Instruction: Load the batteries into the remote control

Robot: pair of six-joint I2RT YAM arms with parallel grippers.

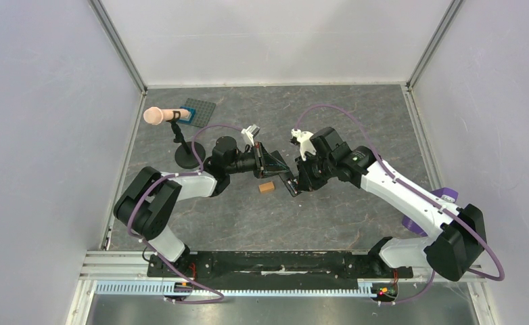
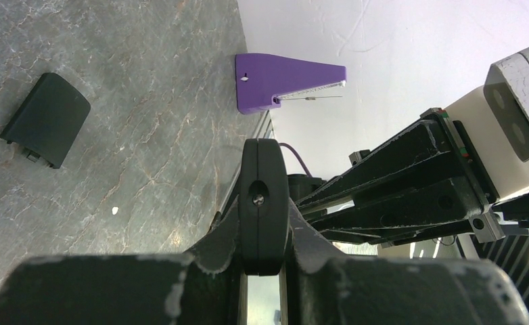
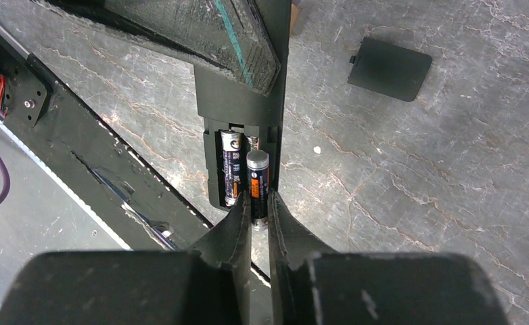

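Black plastic, slim and bar-shaped: the remote control [image 3: 238,101] is held clear of the worktop [image 1: 356,122], above its middle. My left claw [image 2: 264,233] is clamped shut on it from both sides. Its long axis runs out from my left claw toward my right claw [image 3: 258,203], with the open battery bay at the right-claw end. From my left wrist I see only its rounded end face, an upright oval. One first battery [image 3: 231,169], a black cylinder with orange print and a silver cap, lies seated in the bay, lengthwise along the remote. My right claw grips a second battery [image 3: 258,177] of the same kind between its fingertips. This one is parallel to the first and over the neighbouring slot; I cannot tell whether it touches the bay. A matte black cover [image 3: 389,68], a rounded rectangle with a small tab, lies flat on the grey veined worktop, well apart. A small orange block [image 1: 267,187] lies just to the left of the remote.
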